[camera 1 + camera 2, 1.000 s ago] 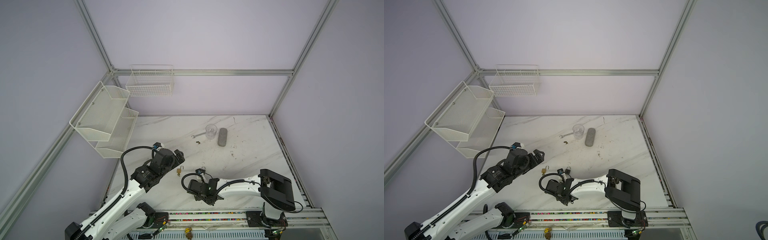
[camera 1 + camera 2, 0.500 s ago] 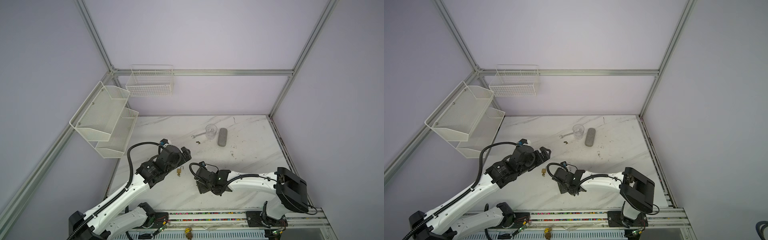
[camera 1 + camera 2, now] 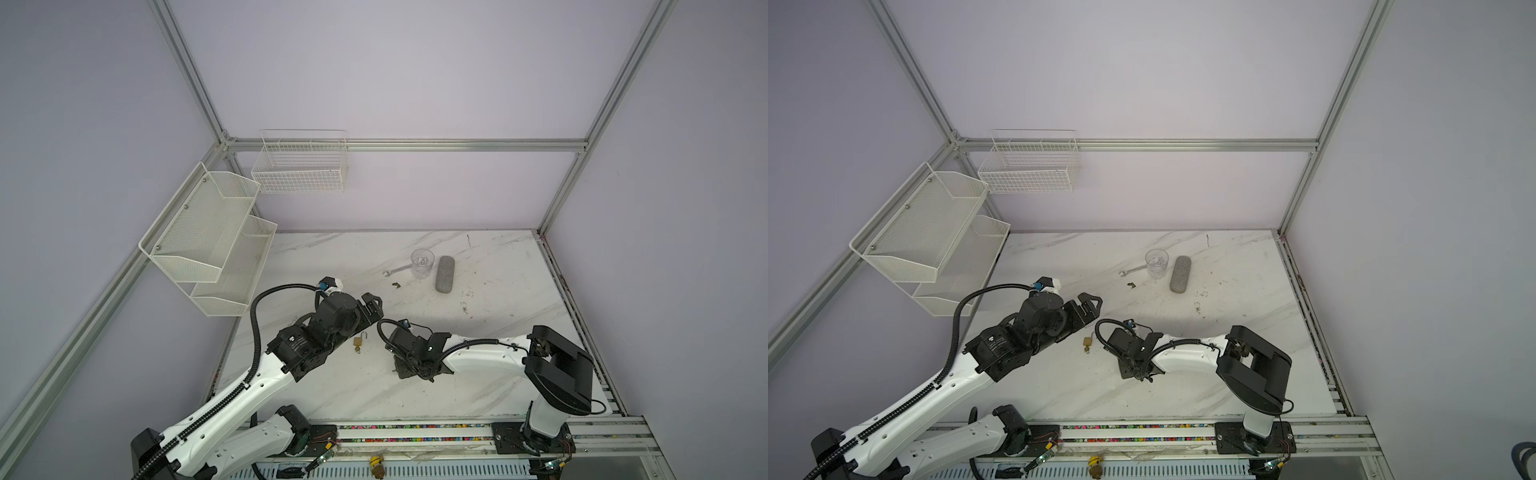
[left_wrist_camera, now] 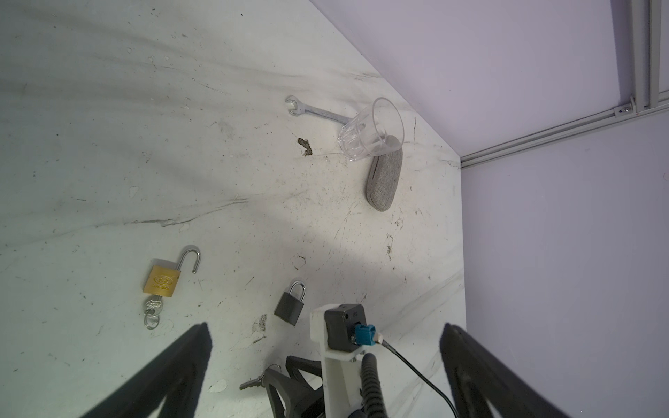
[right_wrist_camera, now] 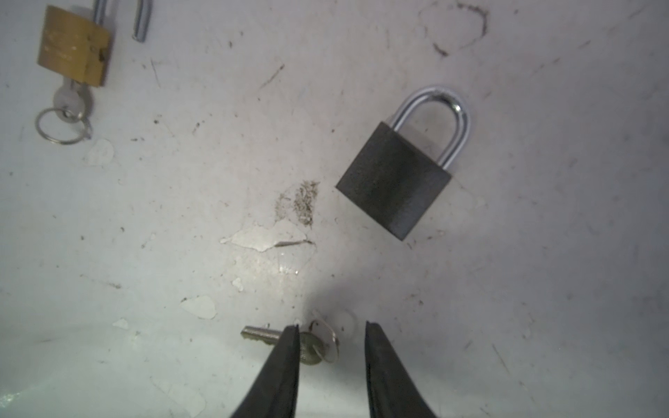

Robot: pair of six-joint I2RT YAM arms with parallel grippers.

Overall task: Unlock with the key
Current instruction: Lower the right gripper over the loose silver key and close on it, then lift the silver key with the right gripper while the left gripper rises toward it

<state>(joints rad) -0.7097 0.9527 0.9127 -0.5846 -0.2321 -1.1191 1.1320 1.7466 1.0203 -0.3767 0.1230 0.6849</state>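
Small metal key (image 5: 260, 334) flat on the table (image 5: 144, 217), shut dark padlock (image 5: 394, 181) near it.
Right jaws slightly apart astride its head; left jaws wide apart.

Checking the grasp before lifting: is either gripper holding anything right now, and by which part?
Nothing is held yet. The right gripper, jaws apart, straddles the head of the loose key without clamping it; the left gripper is open and empty.

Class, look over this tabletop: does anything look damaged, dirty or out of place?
The tabletop has flaked in pale patches beside the loose key, with scuffs and grime around the black padlock. Nothing looks spilled.
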